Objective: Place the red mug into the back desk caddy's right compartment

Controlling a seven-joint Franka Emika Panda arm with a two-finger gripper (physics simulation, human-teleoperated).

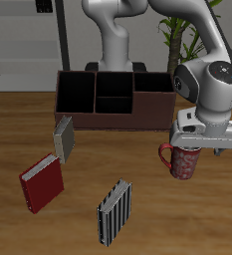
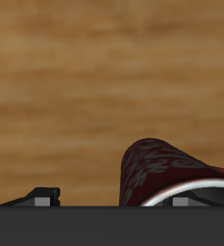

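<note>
The red mug (image 1: 181,160) stands upright on the table, just in front of one end of the back desk caddy (image 1: 116,118), a long dark brown box. The caddy's right compartment (image 1: 153,85), the large end section nearest the mug, holds nothing I can see. My gripper (image 1: 193,142) hangs directly over the mug. In the wrist view the mug (image 2: 161,173) sits close under the gripper (image 2: 118,199) with its white rim showing. The fingertips (image 2: 42,197) are spread wide, one well off the mug's outer wall and the other at the rim, so the gripper is open.
A red book (image 1: 41,182) stands on the table's left side. A black-and-white striped book (image 1: 114,209) stands closer to the front. A grey book (image 1: 64,137) leans in front of the caddy's other end. The robot's base (image 1: 116,45) rises behind the caddy.
</note>
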